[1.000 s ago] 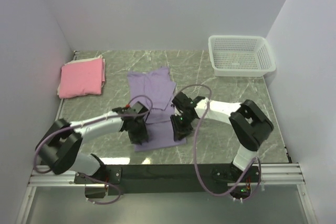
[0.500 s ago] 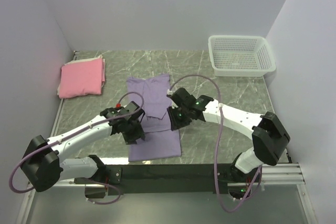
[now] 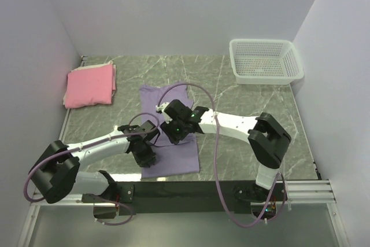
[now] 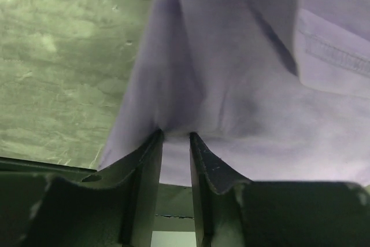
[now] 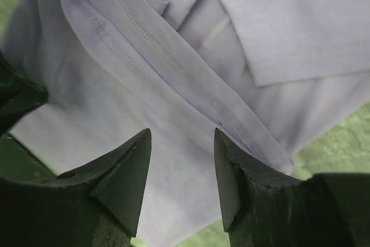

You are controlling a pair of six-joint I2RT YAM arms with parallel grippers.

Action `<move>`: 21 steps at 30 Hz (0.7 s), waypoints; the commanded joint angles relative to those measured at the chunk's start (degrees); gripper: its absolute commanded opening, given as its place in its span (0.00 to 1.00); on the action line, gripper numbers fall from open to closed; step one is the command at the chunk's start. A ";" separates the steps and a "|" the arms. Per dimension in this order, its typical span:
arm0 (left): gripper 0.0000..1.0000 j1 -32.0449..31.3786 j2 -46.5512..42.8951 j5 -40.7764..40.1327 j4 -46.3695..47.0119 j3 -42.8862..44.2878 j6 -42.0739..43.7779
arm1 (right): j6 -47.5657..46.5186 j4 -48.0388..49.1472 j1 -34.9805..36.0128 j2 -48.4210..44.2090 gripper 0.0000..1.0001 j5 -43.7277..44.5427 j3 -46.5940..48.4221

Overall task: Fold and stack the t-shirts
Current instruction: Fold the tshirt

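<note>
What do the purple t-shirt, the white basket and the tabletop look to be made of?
The purple t-shirt: soft matte knit cloth, likely cotton; stitched hems and limp folds show. The white basket: rigid moulded plastic, probably; even mesh walls, slight sheen. The tabletop: green marble-look surface with pale veins; stone or laminate, cannot tell.

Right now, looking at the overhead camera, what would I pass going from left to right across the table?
pink t-shirt → purple t-shirt → white basket. Both grippers sit over the purple t-shirt, so I leave them out of the order.
</note>
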 commanded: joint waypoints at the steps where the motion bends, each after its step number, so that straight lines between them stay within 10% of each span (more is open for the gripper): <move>1: 0.32 -0.13 -2.06 1.10 1.91 -1.95 -3.62 | -4.63 3.14 1.77 1.53 0.55 3.63 2.08; 21: 0.31 0.13 -2.50 3.91 3.76 -6.96 -5.74 | -9.12 6.74 3.10 8.39 0.55 15.32 1.02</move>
